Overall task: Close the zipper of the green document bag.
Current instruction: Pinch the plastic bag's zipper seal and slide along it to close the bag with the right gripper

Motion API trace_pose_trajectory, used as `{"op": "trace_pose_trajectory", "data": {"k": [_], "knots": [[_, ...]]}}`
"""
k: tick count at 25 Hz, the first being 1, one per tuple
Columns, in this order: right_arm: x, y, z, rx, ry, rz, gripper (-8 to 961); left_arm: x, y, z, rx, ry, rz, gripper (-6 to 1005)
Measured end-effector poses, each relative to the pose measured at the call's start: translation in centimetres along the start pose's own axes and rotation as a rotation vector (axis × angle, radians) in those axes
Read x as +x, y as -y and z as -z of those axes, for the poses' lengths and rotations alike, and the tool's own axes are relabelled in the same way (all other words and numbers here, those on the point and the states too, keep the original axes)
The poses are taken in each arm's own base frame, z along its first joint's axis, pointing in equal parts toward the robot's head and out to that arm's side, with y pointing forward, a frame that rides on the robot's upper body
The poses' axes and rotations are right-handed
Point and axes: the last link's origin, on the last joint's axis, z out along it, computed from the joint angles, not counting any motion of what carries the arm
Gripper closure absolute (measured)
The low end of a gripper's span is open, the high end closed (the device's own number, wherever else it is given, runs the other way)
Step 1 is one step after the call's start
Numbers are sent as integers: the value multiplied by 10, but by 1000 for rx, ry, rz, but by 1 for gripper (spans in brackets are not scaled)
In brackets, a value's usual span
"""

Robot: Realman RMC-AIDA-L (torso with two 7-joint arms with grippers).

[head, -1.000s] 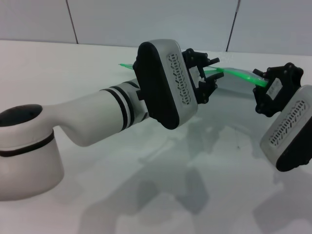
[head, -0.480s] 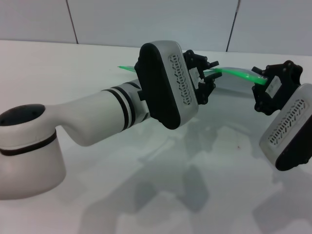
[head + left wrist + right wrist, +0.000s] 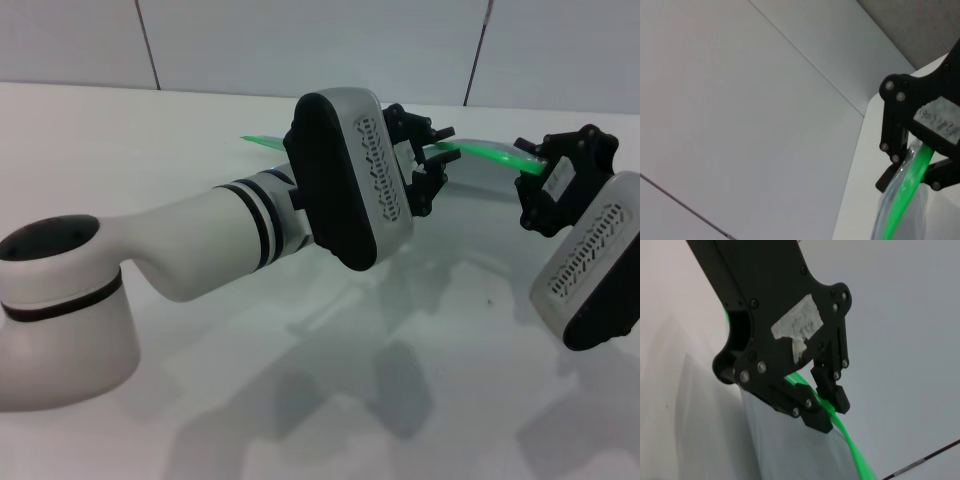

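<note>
The green document bag (image 3: 482, 170) is held up off the white table, its translucent sheet hanging below the bright green zipper (image 3: 490, 152) along its top edge. My left gripper (image 3: 432, 152) is shut on the zipper near the middle of the strip. The right wrist view shows that gripper (image 3: 832, 412) pinching the green strip (image 3: 855, 455). My right gripper (image 3: 536, 170) is shut on the bag's right end. In the left wrist view the right gripper (image 3: 917, 150) clamps the zipper (image 3: 900, 200). The left arm's housing hides part of the strip; its far left end (image 3: 262, 141) pokes out.
The white table (image 3: 200, 140) spreads around both arms, with a pale panelled wall (image 3: 300, 40) behind it. The left arm's base (image 3: 60, 300) stands at the near left. The right arm's wrist housing (image 3: 595, 270) hangs low at the right.
My left gripper has closed a little further on the green strip. The right gripper has stayed nearly still, holding the bag's end.
</note>
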Motion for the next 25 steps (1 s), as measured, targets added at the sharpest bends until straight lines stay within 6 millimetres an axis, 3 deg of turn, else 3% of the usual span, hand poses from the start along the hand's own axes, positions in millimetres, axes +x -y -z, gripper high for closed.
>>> {"op": "trace_pose_trajectory", "data": {"k": [25], "knots": [[0,0,-1,-1,3,-7,897,-3,-4,-4,12,29,-22,911]]}}
